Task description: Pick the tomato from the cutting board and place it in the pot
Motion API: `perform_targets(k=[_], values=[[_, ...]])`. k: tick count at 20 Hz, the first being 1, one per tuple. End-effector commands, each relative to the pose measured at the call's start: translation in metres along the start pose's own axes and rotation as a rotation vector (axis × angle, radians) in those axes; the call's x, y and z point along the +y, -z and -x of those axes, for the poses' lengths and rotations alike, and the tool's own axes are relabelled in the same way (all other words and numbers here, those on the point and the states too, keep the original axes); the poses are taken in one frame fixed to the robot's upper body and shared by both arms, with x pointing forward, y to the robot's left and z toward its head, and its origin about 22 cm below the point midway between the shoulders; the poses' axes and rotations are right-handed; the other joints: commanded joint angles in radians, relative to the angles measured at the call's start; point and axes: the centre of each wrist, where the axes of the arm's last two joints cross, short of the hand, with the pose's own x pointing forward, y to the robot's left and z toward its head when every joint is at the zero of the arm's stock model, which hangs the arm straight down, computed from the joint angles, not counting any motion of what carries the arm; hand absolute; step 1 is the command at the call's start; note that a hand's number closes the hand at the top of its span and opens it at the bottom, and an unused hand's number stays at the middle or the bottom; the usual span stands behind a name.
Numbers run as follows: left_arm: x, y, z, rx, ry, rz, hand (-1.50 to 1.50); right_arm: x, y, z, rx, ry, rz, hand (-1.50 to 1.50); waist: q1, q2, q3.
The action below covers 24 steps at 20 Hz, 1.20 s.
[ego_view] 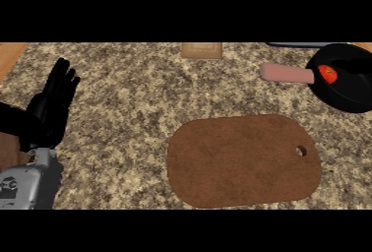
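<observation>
Head view: the tomato (328,74) sits inside the black pot (356,101) at the desk's (123,123) far right, off the bare cutting board (243,161); the left hand (52,106) rests at left, fingers straight and spread, holding nothing.

Matt wooden cutting board (243,162) (speckled stone counter (131,98))

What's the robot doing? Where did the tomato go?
Nothing is being held right now. The tomato is already inside the black pot, up at the far right of the counter. The pot's pinkish handle points left. The brown cutting board has nothing on it. The robot's left hand rests open at the left side, fingers up. Its right hand is over the pot at the right edge.
</observation>
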Motion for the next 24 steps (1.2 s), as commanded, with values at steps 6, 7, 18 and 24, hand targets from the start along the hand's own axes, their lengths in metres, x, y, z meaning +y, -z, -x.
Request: perform_targets(k=[6, 7, 18, 24], values=[[0.006, -0.003, -0.006, -0.002, -0.007, -0.006, 0.00, -0.057, 0.008, 0.012, -0.022, 0.327, 0.106, -1.50, -0.011, -0.008, -0.002], [-0.006, 0.002, -0.010, -0.001, -0.010, -0.016, 0.00, -0.057, -0.001, 0.032, -0.007, 0.315, 0.111, -1.50, -0.014, -0.006, -0.002], [0.007, -0.005, 0.007, -0.005, -0.013, -0.023, 0.00, -0.155, -0.025, 0.076, -0.022, 0.355, 0.062, -1.50, -0.019, -0.006, -0.002], [-0.003, -0.005, -0.006, -0.006, 0.006, -0.007, 0.00, -0.171, -0.033, 0.086, -0.009, 0.331, 0.063, -1.50, -0.010, -0.005, 0.000]])
